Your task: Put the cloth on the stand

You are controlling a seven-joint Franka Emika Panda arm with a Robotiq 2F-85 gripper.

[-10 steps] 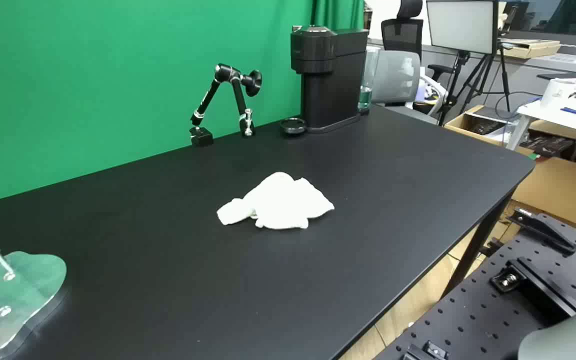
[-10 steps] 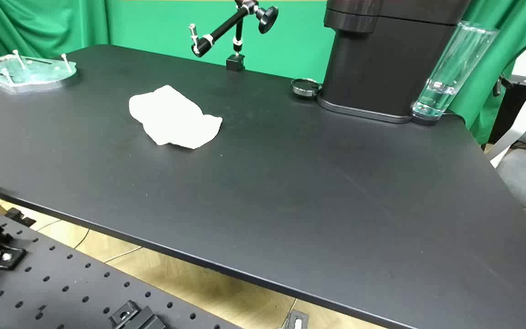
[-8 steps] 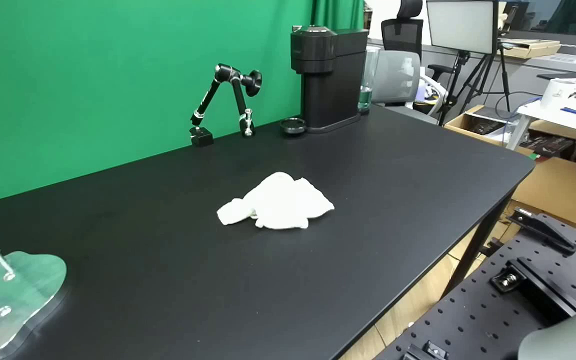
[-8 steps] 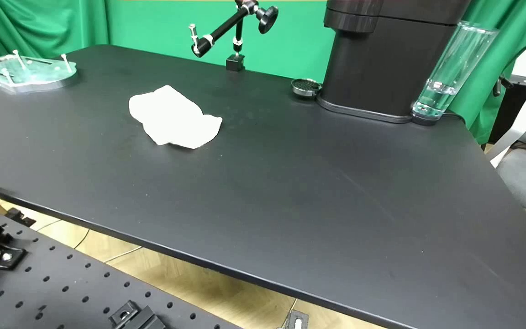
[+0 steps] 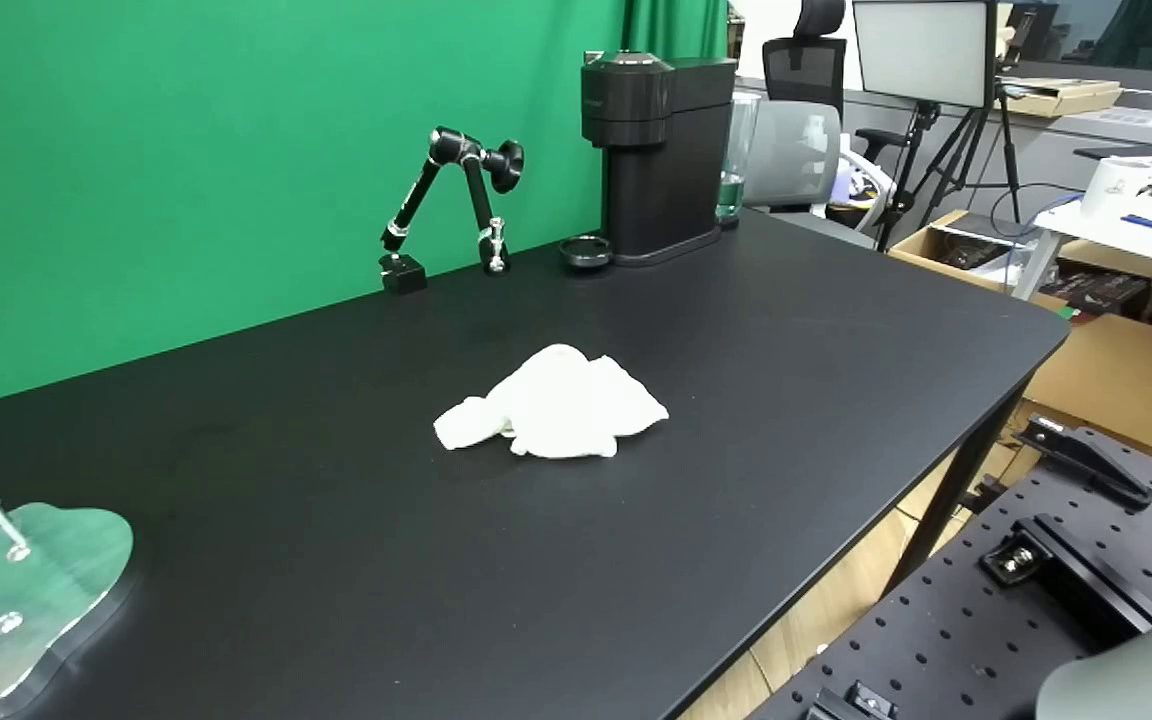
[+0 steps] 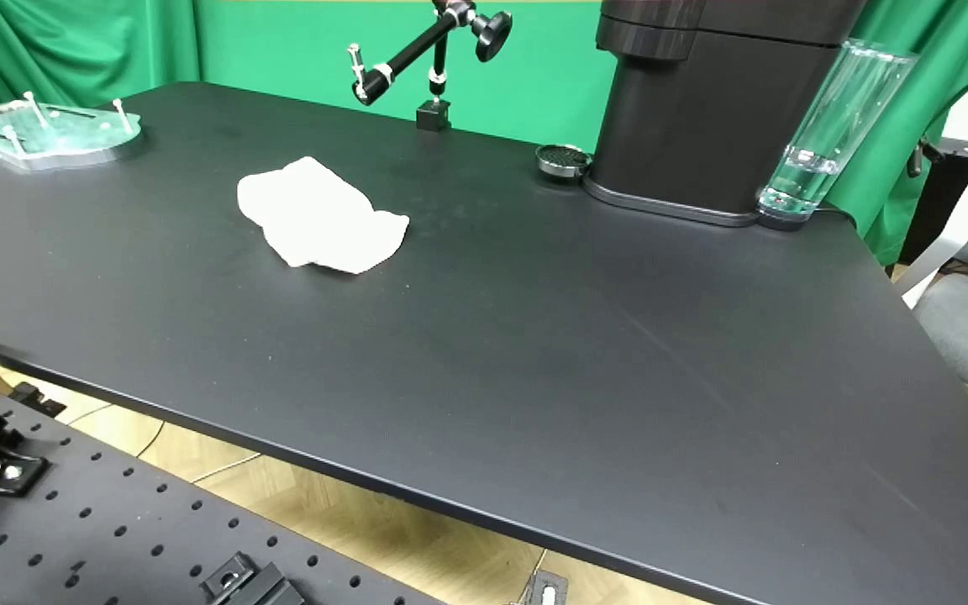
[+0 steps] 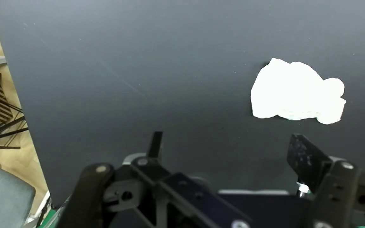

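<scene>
White cloth (image 5: 566, 405), crumpled on the black table (image 6: 534, 378), left of the coffee machine (image 6: 702, 109) in both exterior views and well apart from it. Just beside the coffee machine's foot, round metal-rimmed tray (image 6: 562, 170); further left of the coffee machine, articulated-arm stand (image 6: 417, 48); on its right, clear tank (image 6: 837, 126). Farthest left of the coffee machine, transparent plate (image 5: 71, 580) with bolts (image 5: 4, 528). Wide gap, in the wrist view, between the 2 fingers (image 7: 304, 155) of the gripper (image 7: 228, 136).
</scene>
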